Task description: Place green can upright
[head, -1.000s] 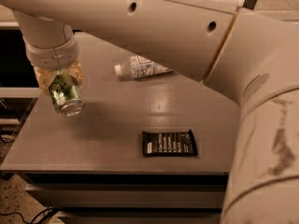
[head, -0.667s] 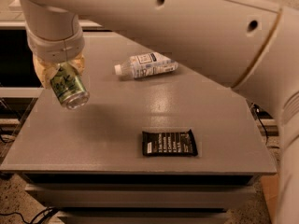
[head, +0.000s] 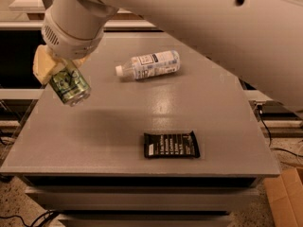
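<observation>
At the left edge of the bench (head: pixel 118 126), the gripper (head: pixel 59 69) hangs below the thick white wrist. Its jaws are closed on the green can (head: pixel 71 84), pale pads pressing the upper part of the body. The can is off the surface and clearly tilted, its lower end pointing down and to the right, with its shadow on the grey top beneath.

I judge the can to be light and thin-walled. It is stiff along its length but easy to dent across the middle, and the smooth label is likely slippery. A moderate squeeze across the body, near the top as it is held now, looks best, since it leaves the bottom rim free to meet the bench flat. Released at a lean, it would probably tip and roll.

Toward the middle, a clear plastic bottle (head: pixel 149 64) lies on its side. Nearer the front, a black packet (head: pixel 171 144) lies flat. Both are well apart from the can.

Compared with a second ago, the can has swung from close to vertical into this slant and sits slightly further right. The bottle and the packet have not moved. The big arm link has lifted toward the top right.
</observation>
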Controlling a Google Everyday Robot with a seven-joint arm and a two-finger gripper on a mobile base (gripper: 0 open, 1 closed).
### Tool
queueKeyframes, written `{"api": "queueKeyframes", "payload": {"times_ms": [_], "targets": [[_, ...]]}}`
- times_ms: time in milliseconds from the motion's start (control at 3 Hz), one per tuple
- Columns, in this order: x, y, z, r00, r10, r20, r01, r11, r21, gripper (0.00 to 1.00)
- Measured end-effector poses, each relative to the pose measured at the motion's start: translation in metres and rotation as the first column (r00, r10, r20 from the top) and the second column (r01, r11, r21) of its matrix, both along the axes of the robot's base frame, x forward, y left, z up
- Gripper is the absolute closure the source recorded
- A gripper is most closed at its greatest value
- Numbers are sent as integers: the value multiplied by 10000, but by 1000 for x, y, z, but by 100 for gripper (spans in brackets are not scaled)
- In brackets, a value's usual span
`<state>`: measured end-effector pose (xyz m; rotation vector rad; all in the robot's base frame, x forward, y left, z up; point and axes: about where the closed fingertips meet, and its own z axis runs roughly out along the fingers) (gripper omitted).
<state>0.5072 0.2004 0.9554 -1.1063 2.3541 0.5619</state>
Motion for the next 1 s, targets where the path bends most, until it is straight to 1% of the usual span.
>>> {"api": "queueKeyframes", "payload": {"times_ms": [333, 667, 1000], "targets": [[-2, -4, 7, 9977, 550, 385, -557, 9983, 172, 100], [-2, -4, 7, 9977, 550, 385, -557, 9983, 172, 100], [1, -1, 5, 9927, 1100, 499, -1123, 9926, 459, 100]]}}
